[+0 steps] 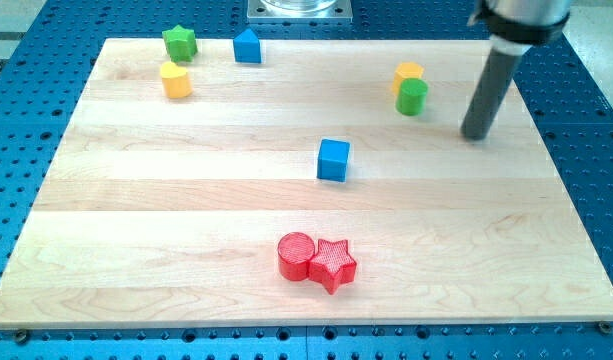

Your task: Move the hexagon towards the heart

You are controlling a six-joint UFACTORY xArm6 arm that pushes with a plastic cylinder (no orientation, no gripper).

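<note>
The yellow hexagon (pixel 409 72) sits at the view's upper right, touching the green cylinder (pixel 412 97) just below it. The yellow heart (pixel 175 80) lies at the upper left, just below the green star (pixel 179 42). My tip (pixel 476 136) rests on the board to the right of the green cylinder, a short gap away, and below and to the right of the hexagon. The rod rises up and to the right out of the view.
A blue house-shaped block (pixel 247 46) stands near the top edge, right of the green star. A blue cube (pixel 333 160) sits mid-board. A red cylinder (pixel 296 254) and a red star (pixel 333 264) touch each other near the bottom. The wooden board (pixel 136 250) lies on a blue perforated table.
</note>
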